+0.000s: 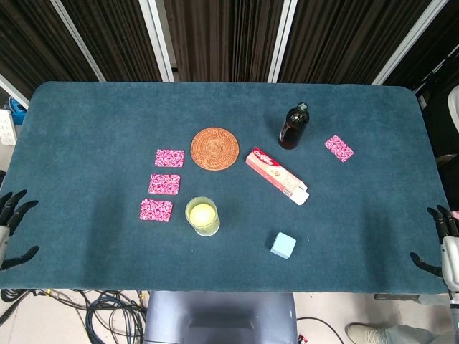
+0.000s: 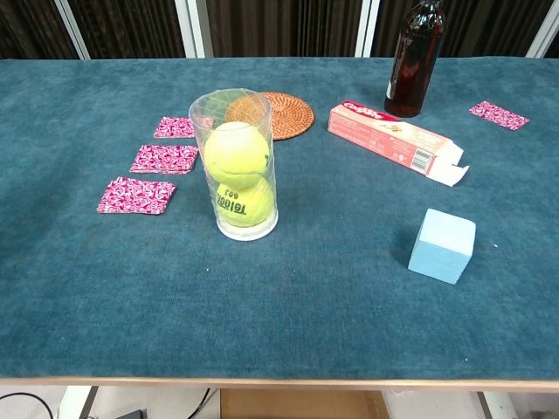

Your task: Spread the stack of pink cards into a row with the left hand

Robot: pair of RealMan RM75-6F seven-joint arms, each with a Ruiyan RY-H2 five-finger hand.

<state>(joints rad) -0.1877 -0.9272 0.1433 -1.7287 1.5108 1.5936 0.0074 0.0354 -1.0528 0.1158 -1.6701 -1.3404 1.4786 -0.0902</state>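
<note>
Three pink cards lie in a row on the blue table, left of centre: a far card [image 1: 169, 158] [image 2: 175, 127], a middle card [image 1: 164, 184] [image 2: 164, 158] and a near card [image 1: 156, 210] [image 2: 135, 195]. They lie apart, none overlapping. My left hand [image 1: 10, 222] hangs off the table's left edge with its fingers spread, holding nothing. At the right edge my right hand [image 1: 445, 240] is also empty with fingers apart. Neither hand shows in the chest view.
A clear cup with two tennis balls [image 1: 203, 216] [image 2: 238, 166] stands beside the near card. A woven coaster [image 1: 214, 148], a dark bottle [image 1: 294, 127], a toothpaste box [image 1: 276, 175], a light blue cube [image 1: 282, 245] and a separate pink card [image 1: 338, 147] lie to the right.
</note>
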